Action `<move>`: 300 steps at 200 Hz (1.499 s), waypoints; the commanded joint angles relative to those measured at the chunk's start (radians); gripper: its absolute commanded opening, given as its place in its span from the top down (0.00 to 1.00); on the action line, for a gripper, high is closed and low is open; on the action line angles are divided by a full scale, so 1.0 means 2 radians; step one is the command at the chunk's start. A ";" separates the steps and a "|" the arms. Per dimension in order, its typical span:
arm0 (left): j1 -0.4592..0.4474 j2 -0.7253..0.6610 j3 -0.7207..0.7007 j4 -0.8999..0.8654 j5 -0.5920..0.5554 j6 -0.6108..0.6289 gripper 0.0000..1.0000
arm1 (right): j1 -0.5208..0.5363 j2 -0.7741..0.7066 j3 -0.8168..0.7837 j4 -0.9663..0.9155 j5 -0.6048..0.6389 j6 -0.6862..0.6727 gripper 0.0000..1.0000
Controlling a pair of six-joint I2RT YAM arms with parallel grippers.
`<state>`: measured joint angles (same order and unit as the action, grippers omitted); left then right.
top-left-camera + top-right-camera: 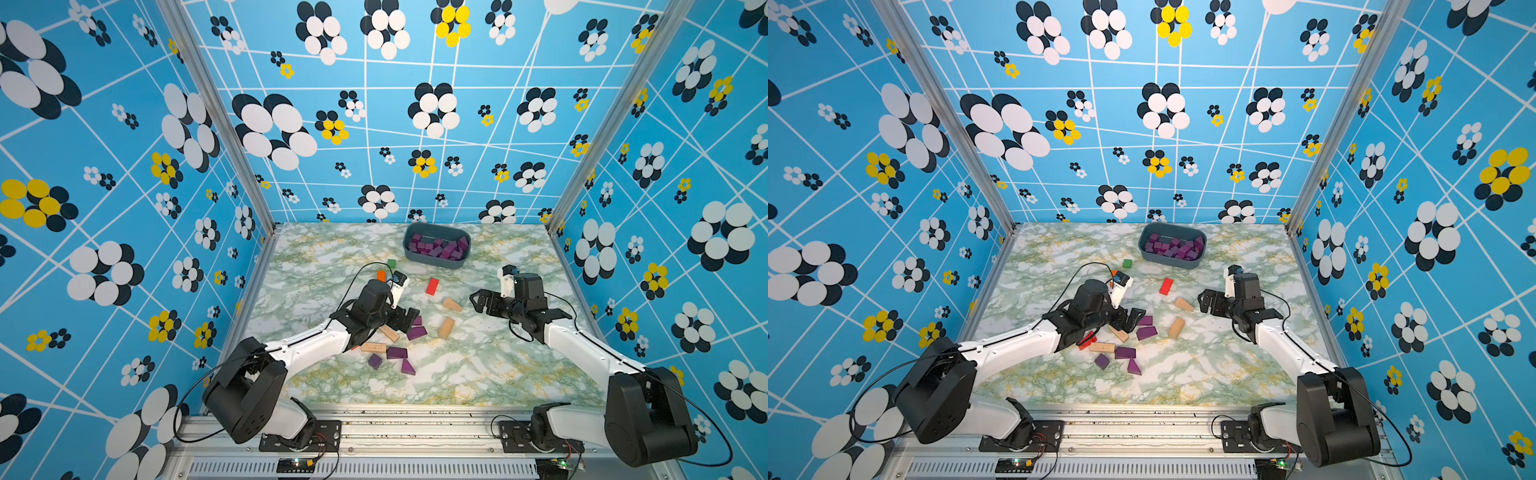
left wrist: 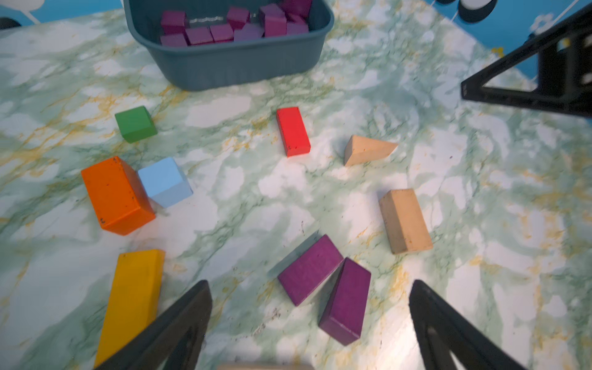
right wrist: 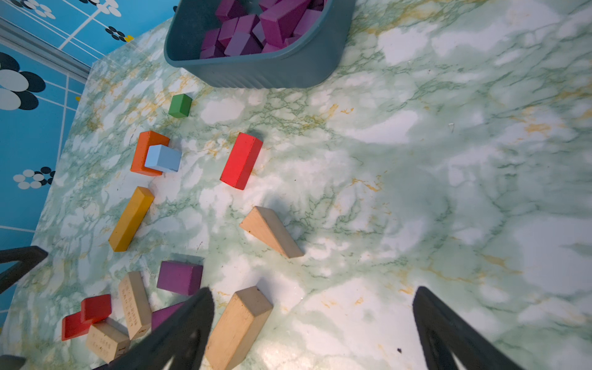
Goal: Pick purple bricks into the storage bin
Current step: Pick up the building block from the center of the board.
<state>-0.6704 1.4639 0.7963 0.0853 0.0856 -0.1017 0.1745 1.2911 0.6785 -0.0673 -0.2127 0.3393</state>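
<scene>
Bright, even light; soft wrist-view blur

White arm links, black joints (thin black cables attached).

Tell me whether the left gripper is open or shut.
Open: in its wrist view the left gripper has fingers wide apart, gripping nothing; two purple bricks lie untouched between them.

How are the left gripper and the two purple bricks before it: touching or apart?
Apart. The left wrist view shows bare table between the left gripper and the purple bricks.
</scene>
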 commanded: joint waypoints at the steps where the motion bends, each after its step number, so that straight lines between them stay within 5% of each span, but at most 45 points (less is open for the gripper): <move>1: -0.004 0.039 0.039 -0.126 -0.053 0.019 0.02 | 0.006 -0.012 -0.019 -0.002 0.007 -0.001 0.01; 148: -0.011 0.131 0.114 -0.195 -0.081 0.026 0.03 | 0.006 0.002 -0.111 0.152 -0.066 0.063 0.01; 300: -0.002 0.142 0.101 -0.177 -0.053 0.044 0.14 | 0.006 0.014 -0.114 0.149 -0.047 0.074 0.01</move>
<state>-0.6868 1.7287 1.0000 -0.2684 -0.0467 -0.0330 0.1814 1.3064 0.4660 0.2211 -0.3225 0.4721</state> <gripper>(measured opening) 0.862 0.991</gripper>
